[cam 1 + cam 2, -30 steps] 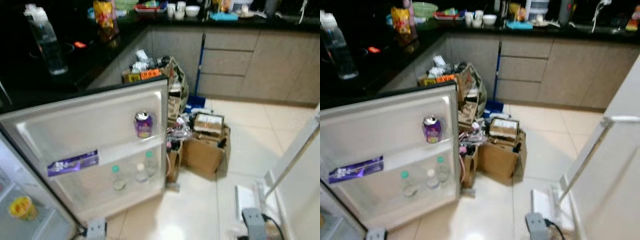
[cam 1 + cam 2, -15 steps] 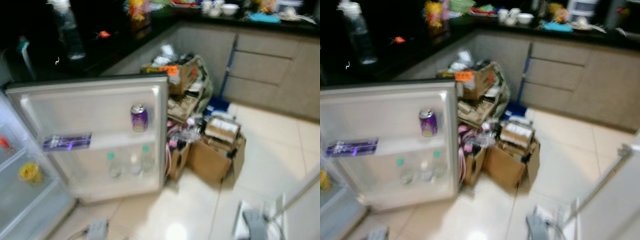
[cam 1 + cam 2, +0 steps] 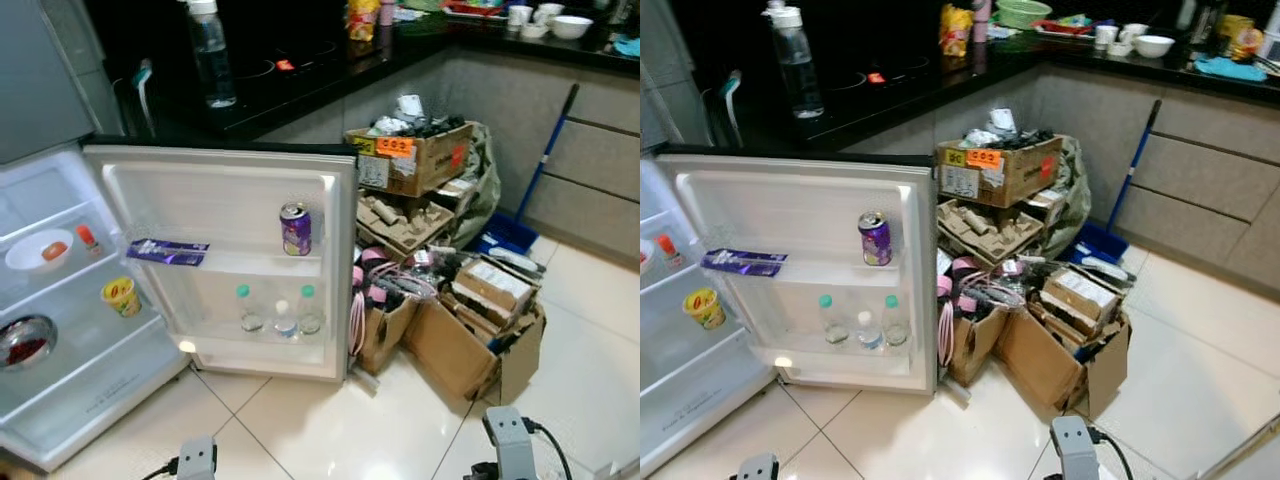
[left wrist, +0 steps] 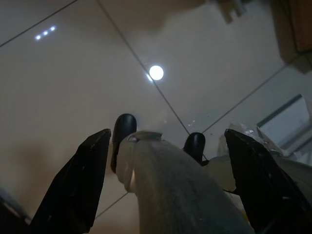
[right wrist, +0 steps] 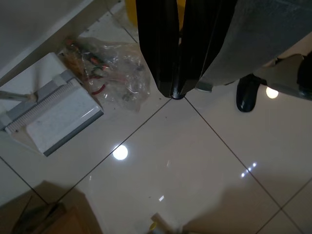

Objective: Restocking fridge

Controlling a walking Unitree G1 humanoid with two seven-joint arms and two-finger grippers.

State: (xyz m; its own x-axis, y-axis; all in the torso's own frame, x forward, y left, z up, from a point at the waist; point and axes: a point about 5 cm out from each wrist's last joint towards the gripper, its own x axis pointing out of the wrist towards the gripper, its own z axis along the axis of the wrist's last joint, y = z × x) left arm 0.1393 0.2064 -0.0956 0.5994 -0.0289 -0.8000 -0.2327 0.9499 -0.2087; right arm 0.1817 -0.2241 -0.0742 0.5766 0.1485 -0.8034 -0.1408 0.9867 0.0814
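Water bottle [image 3: 211, 55] on the worktop's edge looks heavy, slick; grab mid-body, left tool [image 4: 168, 161] spread, right tool [image 5: 176, 73] clenched empty.

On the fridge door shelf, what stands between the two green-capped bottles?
A white-capped bottle stands between the two green-capped bottles on the fridge door lower shelf, seen in both eye views.

Fridge [image 3: 60, 330] interior cut off at 9 o'clock edge. Bowl [image 3: 22, 342] contents indistinct. Labels on door-shelf bottles [image 3: 275, 318] and purple can [image 3: 295, 230] too small to read.
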